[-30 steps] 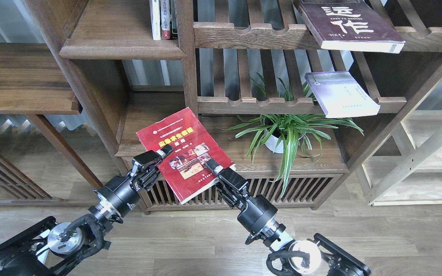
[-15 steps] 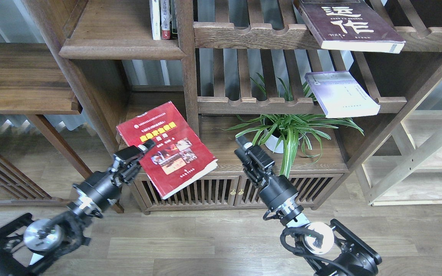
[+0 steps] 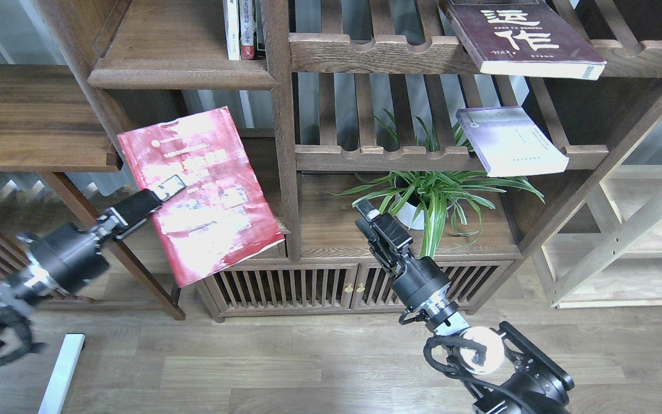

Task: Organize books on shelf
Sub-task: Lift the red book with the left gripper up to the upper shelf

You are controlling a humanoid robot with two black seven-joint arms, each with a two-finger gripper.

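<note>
L gripper [image 3: 171, 187] clamps red glossy paperback [image 3: 199, 192] by its left edge, cover tilted, held in air below solid dark-brown board shelf [image 3: 181, 72], prob. for lifting onto it. R gripper [image 3: 365, 210] carries nothing; finger gap can't be told.
</note>
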